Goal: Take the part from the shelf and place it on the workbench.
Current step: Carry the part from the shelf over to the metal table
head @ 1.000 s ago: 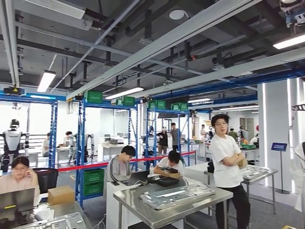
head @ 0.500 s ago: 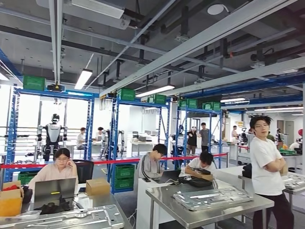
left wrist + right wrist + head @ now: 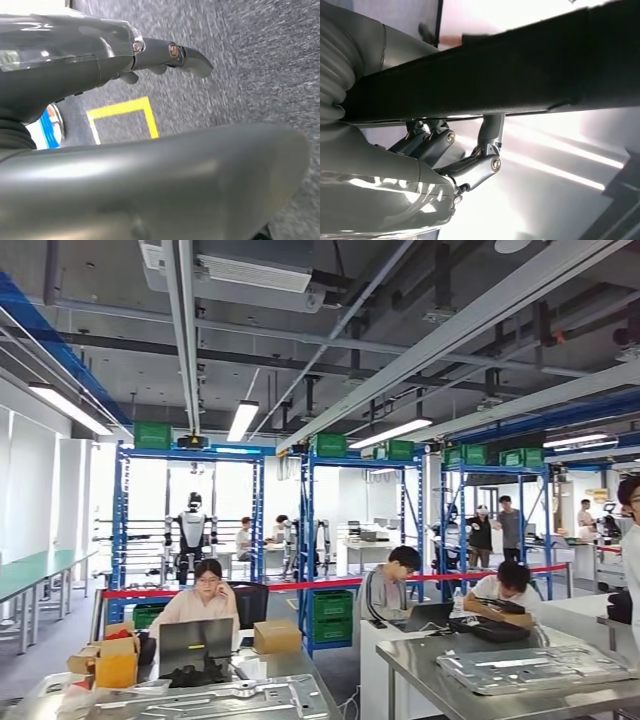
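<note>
From the head, steel workbenches (image 3: 490,695) stand ahead among blue shelves (image 3: 306,540). At the left wrist, the left hand (image 3: 166,52) hangs empty, fingers straight. At the right wrist, the right hand (image 3: 471,160) grips a dark flat part (image 3: 501,75): taken, judging by this, not yet placed.

No text, label, brand, number or sign can be read in any of the views. The green crates (image 3: 153,435) on top of the blue shelf racks (image 3: 121,530) and the cardboard box (image 3: 277,636) on the desk (image 3: 302,680) carry no legible print at this sharpness.
</note>
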Controlling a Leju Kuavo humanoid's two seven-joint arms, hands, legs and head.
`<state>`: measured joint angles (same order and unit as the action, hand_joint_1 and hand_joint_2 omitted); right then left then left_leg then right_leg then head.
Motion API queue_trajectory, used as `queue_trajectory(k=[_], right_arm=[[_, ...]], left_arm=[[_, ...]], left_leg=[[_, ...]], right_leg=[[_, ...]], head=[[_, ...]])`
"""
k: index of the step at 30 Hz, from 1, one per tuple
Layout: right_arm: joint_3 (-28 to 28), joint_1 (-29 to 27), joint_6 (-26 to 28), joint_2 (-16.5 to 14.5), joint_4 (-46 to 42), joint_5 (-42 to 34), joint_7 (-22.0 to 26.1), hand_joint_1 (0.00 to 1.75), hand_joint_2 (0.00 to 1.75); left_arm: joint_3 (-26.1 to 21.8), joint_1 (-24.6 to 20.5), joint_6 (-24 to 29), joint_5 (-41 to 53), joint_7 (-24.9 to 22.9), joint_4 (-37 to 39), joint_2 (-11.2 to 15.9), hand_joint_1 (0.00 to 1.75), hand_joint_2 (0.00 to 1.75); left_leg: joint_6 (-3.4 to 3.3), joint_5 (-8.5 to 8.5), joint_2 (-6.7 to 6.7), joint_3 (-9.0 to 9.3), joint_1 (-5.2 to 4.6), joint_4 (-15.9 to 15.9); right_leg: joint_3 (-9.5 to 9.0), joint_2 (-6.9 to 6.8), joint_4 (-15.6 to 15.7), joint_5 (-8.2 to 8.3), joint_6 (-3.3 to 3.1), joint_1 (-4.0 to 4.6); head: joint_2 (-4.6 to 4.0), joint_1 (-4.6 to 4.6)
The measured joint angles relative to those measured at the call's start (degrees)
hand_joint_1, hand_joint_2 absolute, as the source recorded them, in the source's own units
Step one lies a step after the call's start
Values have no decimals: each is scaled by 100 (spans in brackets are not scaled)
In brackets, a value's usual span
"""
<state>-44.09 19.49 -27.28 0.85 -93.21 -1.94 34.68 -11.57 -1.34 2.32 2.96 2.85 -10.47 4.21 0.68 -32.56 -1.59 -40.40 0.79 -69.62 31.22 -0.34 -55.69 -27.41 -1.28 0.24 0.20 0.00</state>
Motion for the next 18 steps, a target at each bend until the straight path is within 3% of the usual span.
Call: queue_trajectory(k=[1, 2, 3, 5, 7, 8, 10, 11, 13, 14, 16, 17, 18], right_arm=[[1, -9, 0, 2, 11, 2, -2, 175, 175], [1, -16, 0, 4, 22, 5, -4, 175, 175], [1, -20, 0, 4, 28, 7, -4, 175, 175], [1, -18, 0, 3, 31, 8, -3, 175, 175], [5, -15, 0, 4, 29, 5, -5, 175, 175], [9, -14, 0, 4, 29, 2, -8, 175, 175], [13, -13, 0, 3, 29, -3, -17, 175, 175], [14, -12, 0, 3, 29, -4, -22, 175, 175], [22, -12, 0, 5, 31, -20, -32, 175, 175], [30, -19, -1, 7, 37, -43, -33, 175, 175], [47, -49, -9, 11, 55, -103, -28, 175, 175], [51, -65, -16, 11, 62, -125, -26, 175, 175], [53, -74, -23, 11, 66, -135, -26, 175, 175]], left_arm=[[-1, -9, 0, 7, 1, 0, 1, 0, 175], [-2, -6, -3, 11, 3, 0, 1, 0, 175], [-2, 2, -5, 16, 7, 0, 2, 0, 175], [-11, 11, -10, 33, 19, 0, 4, 0, 175], [-31, -8, -14, 55, 30, 0, 4, 0, 175], [-41, -15, -16, 62, 33, 0, 3, 0, 175], [-54, -7, -21, 65, 33, 0, 3, 0, 175], [-59, 5, -24, 65, 33, 0, 3, 0, 175], [-69, 9, -29, 67, 34, 0, 3, 0, 175], [-74, 5, -32, 69, 35, 0, 3, 0, 175], [-81, -6, -41, 79, 37, 0, 3, 0, 175], [-83, -7, -45, 84, 38, 0, 3, 0, 175], [-84, -7, -48, 88, 39, 0, 3, 0, 175]], left_leg=[[28, -96, 58, -127, 19, -290], [56, -87, 91, -165, 39, -397], [82, 20, 121, -95, 58, -288], [133, 363, 320, 295, 77, 421], [88, 539, 528, 570, 57, 969], [40, 533, 568, 595, 36, 1044], [-64, 538, 451, 572, 17, 1040], [-102, 545, 402, 568, 17, 1039], [-174, 566, 315, 564, 26, 1045], [-202, 571, 274, 560, 23, 1045], [-234, 574, 185, 560, -6, 1044], [-243, 573, 145, 562, -29, 1044], [-250, 572, 108, 567, -54, 1044]], right_leg=[[1, -92, -3, -6, 6, -2], [2, -177, -9, -15, 17, -7], [1, -252, -19, -27, 34, -15], [-7, -380, -62, -72, 98, -28], [-9, -487, -123, -123, 173, -5], [-12, -537, -138, -138, 201, 11], [-32, -637, -147, -160, 237, 11], [-33, -595, -182, -206, 260, -6], [102, -324, -551, -471, 301, -39], [257, -153, -914, -671, 313, -50], [625, -13, -1684, -973, 307, -50], [726, 1, -1858, -979, 290, -43], [722, 9, -1793, -867, 257, -31]], head=[[0, 0], [0, 1], [0, 1], [0, 1], [1, 0], [1, 0], [1, -1], [1, -1], [0, 0], [0, 0], [0, 0], [0, 0], [0, 0]])
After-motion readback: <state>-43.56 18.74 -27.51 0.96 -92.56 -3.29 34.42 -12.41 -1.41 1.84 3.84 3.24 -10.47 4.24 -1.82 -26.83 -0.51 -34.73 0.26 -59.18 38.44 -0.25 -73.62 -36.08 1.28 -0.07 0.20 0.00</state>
